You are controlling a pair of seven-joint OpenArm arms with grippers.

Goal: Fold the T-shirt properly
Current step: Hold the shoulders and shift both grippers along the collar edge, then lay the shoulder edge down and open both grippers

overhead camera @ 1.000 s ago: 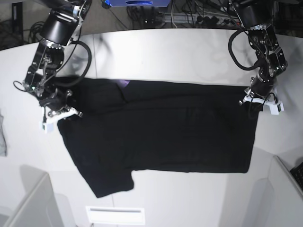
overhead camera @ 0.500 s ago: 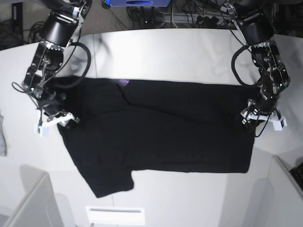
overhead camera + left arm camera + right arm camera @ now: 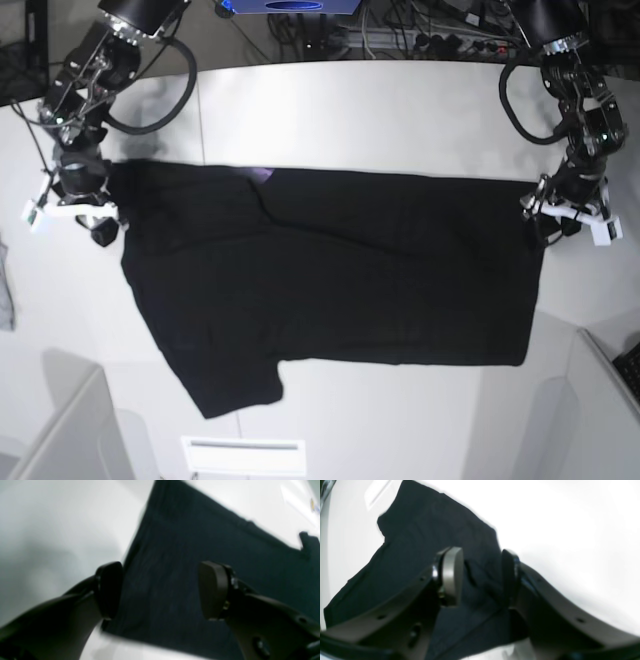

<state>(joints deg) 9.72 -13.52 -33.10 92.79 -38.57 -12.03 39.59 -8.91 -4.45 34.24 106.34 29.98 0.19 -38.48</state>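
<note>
Base view shows the T-shirt (image 3: pixel 330 280) flat on the worktop (image 3: pixel 400 110), one sleeve toward the camera. Wrist views, though blurred, show both grippers' jaws parted and empty: left gripper (image 3: pixel 160 590) over the hem corner, right gripper (image 3: pixel 480 577) seemingly over a sleeve.

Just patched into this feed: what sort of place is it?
Likely a robotics lab bench: a black cotton T-shirt spread on a bare white curved table, with tangled cables and power strips behind.
</note>
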